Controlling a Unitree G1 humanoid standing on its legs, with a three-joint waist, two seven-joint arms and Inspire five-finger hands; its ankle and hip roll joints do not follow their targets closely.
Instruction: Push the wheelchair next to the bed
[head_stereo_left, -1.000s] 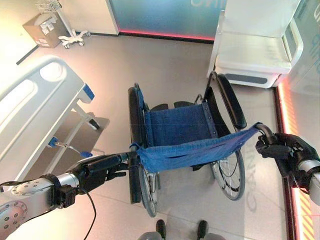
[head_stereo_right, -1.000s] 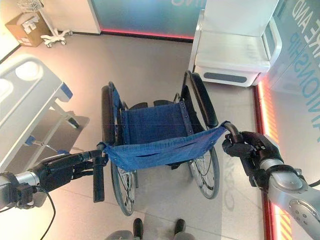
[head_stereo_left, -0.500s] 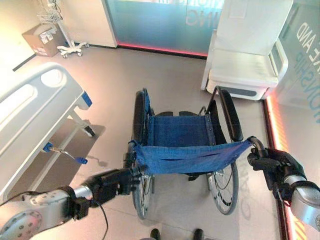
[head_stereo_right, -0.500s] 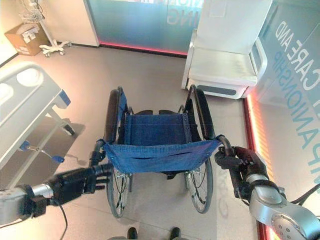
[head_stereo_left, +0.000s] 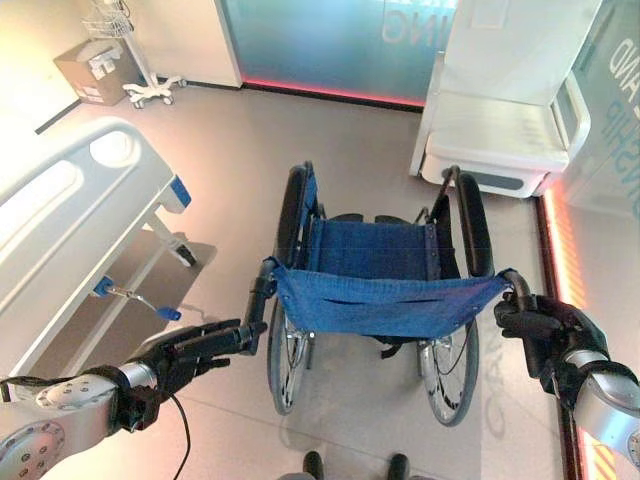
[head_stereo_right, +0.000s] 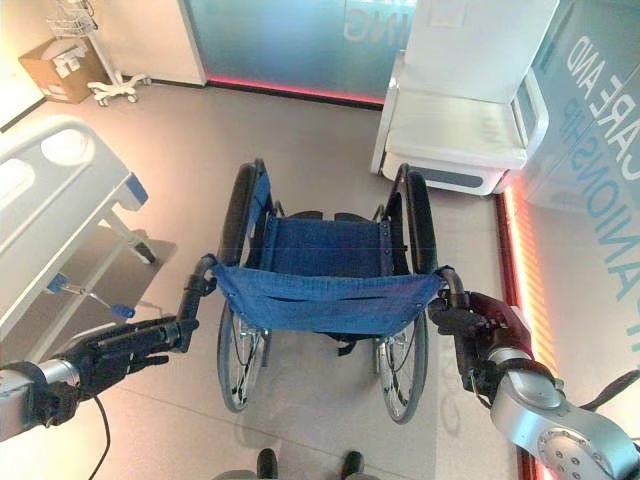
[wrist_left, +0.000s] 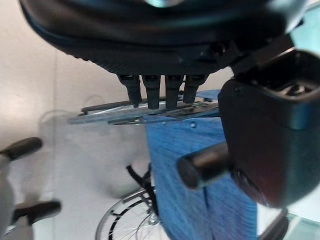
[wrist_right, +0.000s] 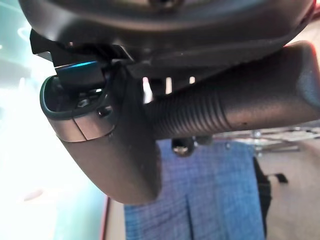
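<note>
the wheelchair (head_stereo_left: 385, 290) is seen straight ahead on the floor, its long axis pointing away from the robot, with the bed (head_stereo_left: 70, 215) off to its left and well apart. the right robot hand (head_stereo_left: 540, 325) is curled round the right push handle (wrist_right: 225, 107). the left robot hand (head_stereo_left: 195, 345) is stretched out with straight fingers, its tips at the left push handle (head_stereo_left: 258, 305), which is not gripped. no turn looks needed.

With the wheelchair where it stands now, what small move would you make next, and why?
Probably close the left hand round the left push handle before pushing. Its fingers lie straight by that handle, while the right hand is curled round its own. The wheelchair stands apart from the bed on the left.
</note>
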